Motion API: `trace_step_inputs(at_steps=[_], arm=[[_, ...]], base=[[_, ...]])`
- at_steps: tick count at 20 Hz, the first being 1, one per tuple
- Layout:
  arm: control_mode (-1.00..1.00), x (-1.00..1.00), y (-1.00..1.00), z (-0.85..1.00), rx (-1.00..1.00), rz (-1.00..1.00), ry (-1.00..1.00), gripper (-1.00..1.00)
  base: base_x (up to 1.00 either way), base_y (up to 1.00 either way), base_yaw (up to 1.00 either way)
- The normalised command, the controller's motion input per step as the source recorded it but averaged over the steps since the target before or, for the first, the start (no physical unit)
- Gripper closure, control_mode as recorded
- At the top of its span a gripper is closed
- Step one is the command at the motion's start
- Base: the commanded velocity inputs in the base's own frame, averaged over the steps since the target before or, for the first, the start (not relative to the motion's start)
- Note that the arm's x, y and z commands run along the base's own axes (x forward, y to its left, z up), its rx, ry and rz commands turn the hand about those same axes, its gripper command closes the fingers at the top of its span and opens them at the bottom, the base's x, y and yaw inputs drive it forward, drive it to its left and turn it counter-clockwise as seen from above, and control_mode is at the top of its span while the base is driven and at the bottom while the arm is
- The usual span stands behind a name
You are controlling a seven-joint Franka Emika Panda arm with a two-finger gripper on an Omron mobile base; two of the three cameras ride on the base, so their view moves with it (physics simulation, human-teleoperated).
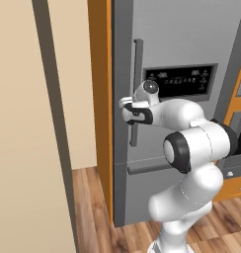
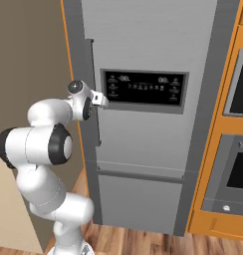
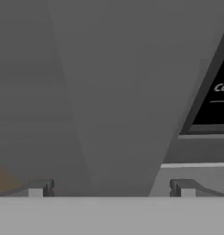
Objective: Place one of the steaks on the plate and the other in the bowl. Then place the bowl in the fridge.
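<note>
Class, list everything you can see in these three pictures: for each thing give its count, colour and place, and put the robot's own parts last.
fridge: one, grey steel, shut, straight ahead of the robot.
handle: one, dark grey, upright, near the door's left edge.
display panel: one, black with pale lettering, on the door at hand height.
drawer: one, grey, below the door.
ovens: two, dark glass in orange cabinet, right of the fridge.
wall: one, beige, left of the fridge.
floor: brown wood planks.
arm: one, white with dark joints, reaching to the handle.
pincer: one, dark tips, open, facing the door.
</note>
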Motion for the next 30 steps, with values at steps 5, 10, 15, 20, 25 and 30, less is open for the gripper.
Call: trace_step_inputs(at_steps=[5,10,15,20,25,30], arm=[[-1.0,0.67,-0.23,0.0,0.04,0.03,0.06,1.0],[-1.0,0.22,0.0,0.0,0.0,0.0,0.01,1.0],[-1.0,-0.03,-0.13,0.01,-0.06,-0.05,0.04,1.0],[-1.0,-0.85,-0.53,0.13,0.0,-0.02,0.02,1.0],[-1.0,-0.98,-0.5,0.22,0.03,0.01,0.03,1.0],[-1.0,-0.91,-0.76,0.28,0.17,0.17,0.09,1.0]], base=[[0.0,0.0,0.0],[0.0,0.0,0.0],[0.0,0.0,0.0],[0.0,0.0,0.0],[0.0,0.0,0.0],[0.0,0.0,0.0]])
